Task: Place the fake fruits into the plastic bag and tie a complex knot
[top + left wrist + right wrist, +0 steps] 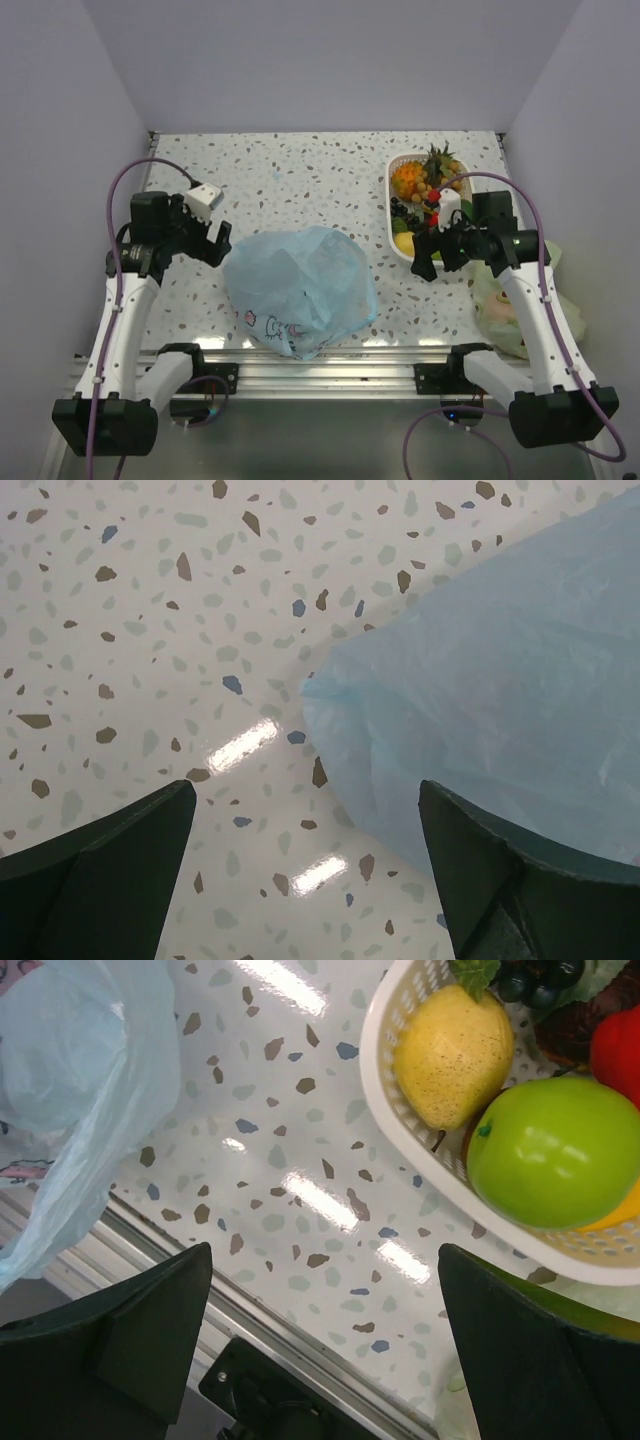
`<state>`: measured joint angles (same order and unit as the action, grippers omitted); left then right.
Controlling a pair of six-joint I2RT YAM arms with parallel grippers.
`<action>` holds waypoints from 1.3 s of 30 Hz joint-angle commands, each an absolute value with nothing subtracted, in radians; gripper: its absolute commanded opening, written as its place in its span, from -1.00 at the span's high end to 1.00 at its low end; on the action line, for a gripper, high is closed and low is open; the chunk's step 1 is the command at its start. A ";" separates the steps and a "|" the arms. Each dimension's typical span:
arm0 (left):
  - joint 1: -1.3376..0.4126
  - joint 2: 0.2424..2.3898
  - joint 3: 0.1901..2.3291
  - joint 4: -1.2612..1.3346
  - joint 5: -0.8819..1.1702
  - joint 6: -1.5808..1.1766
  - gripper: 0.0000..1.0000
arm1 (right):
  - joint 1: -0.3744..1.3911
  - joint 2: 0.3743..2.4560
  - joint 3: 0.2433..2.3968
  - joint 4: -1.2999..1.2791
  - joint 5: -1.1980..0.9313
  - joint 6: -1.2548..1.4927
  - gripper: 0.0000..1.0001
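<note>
Only the top view takes in both arms. The left gripper (219,246), jaws spread, has the one light-blue plastic bag (300,285) just to its right. The right gripper (426,254), equally spread, hangs at the near end of the single white basket (390,200). Only the right wrist view picks out one yellow fruit (452,1055) and one green apple (555,1150) in that basket, ahead and to the right of the gripper.
</note>
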<state>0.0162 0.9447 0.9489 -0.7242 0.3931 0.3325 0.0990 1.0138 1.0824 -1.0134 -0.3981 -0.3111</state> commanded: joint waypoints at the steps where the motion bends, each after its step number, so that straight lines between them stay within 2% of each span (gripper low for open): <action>1: 0.015 0.950 1.047 -0.761 0.451 0.412 -1.00 | 0.098 1.032 1.106 -1.046 -0.501 -0.333 -0.97; 9: 0.014 0.999 1.250 -1.120 0.666 0.733 -1.00 | 0.103 1.072 1.127 -1.049 -0.610 -0.334 -0.97; 14: 0.012 1.002 1.253 -1.235 0.745 0.842 -1.00 | 0.138 1.133 1.120 -1.011 -0.718 -0.304 -0.97; 19: 0.008 0.983 1.174 -1.197 0.814 0.842 -1.00 | 0.212 1.195 1.103 -0.918 -0.692 -0.256 -0.97; 25: -0.070 1.018 1.109 -1.117 0.841 0.816 -1.00 | 0.395 1.304 1.126 -0.851 -0.598 -0.232 -0.97; 28: -0.113 1.026 1.069 -1.056 0.842 0.786 -0.95 | 0.429 1.354 1.121 -0.847 -0.577 -0.230 -0.91; 30: -0.145 1.022 1.016 -1.000 0.833 0.729 -0.85 | 0.433 1.376 1.111 -0.841 -0.595 -0.227 -0.82; 31: -0.159 1.016 0.996 -0.932 0.819 0.710 -0.65 | 0.434 1.382 1.101 -0.821 -0.598 -0.215 -0.76; 33: -0.195 1.009 0.944 -0.856 0.766 0.645 -0.37 | 0.433 1.394 1.098 -0.786 -0.606 -0.196 -0.43; 34: -0.196 1.011 0.922 -0.777 0.744 0.620 -0.05 | 0.434 1.400 1.109 -0.778 -0.610 -0.186 -0.12; 35: -0.196 1.014 0.917 -0.747 0.735 0.586 0.13 | 0.433 1.407 1.120 -0.772 -0.617 -0.181 0.05; 36: -0.196 1.034 0.920 -0.695 0.729 0.569 0.47 | 0.433 1.422 1.133 -0.758 -0.629 -0.173 0.23; 38: -0.195 1.061 0.956 -0.651 0.703 0.536 0.71 | 0.433 1.446 1.193 -0.744 -0.634 -0.158 0.65; 39: -0.193 1.096 0.975 -0.635 0.693 0.507 0.77 | 0.433 1.460 1.216 -0.735 -0.634 -0.146 1.00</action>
<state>-0.1925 1.0512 0.9245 -0.8265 0.7326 0.6136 0.4316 1.4345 1.1248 -0.8169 -0.6170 -0.1913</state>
